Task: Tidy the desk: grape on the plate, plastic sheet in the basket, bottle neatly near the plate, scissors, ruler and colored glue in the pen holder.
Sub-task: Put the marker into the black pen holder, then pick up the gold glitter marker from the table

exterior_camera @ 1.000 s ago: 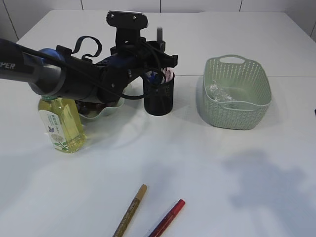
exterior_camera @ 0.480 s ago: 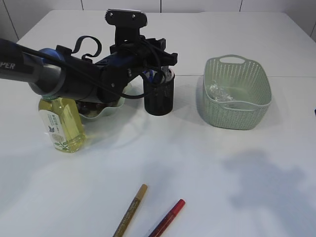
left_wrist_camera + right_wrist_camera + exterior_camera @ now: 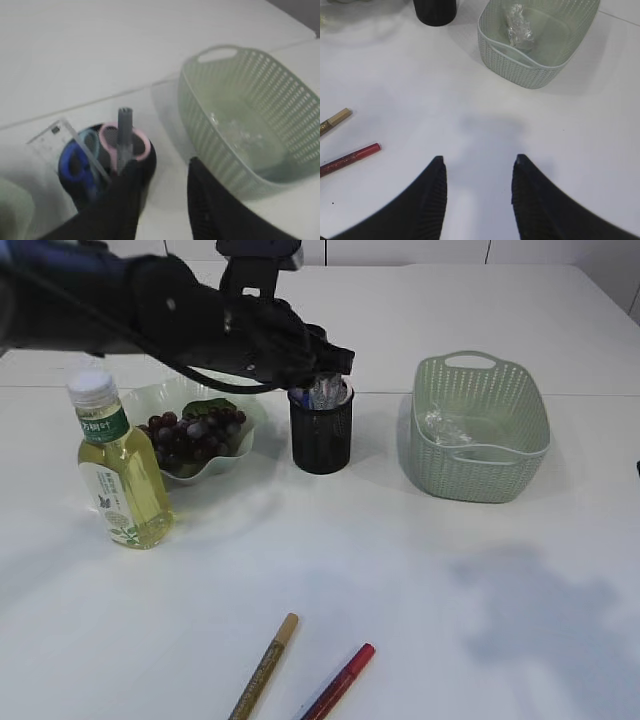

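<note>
The left hand (image 3: 160, 200) hangs open and empty over the holder (image 3: 321, 432), upper middle of the frame, with scissors (image 3: 80, 162), ruler (image 3: 65, 137) and a grey glue pen (image 3: 124, 135) inside. Grapes (image 3: 192, 432) lie on the plate (image 3: 140, 400), upper left; the bottle (image 3: 118, 475) stands beside it. The sheet (image 3: 440, 425) sits in the basket (image 3: 480, 470). Two glue pens, gold (image 3: 265, 665) and red (image 3: 340, 680), lie on the tabletop (image 3: 450, 600) at bottom centre, likely the only work left. The right hand (image 3: 477, 197) hovers open, empty.

Open right claw (image 3: 477, 170) above table (image 3: 470, 115)
</note>
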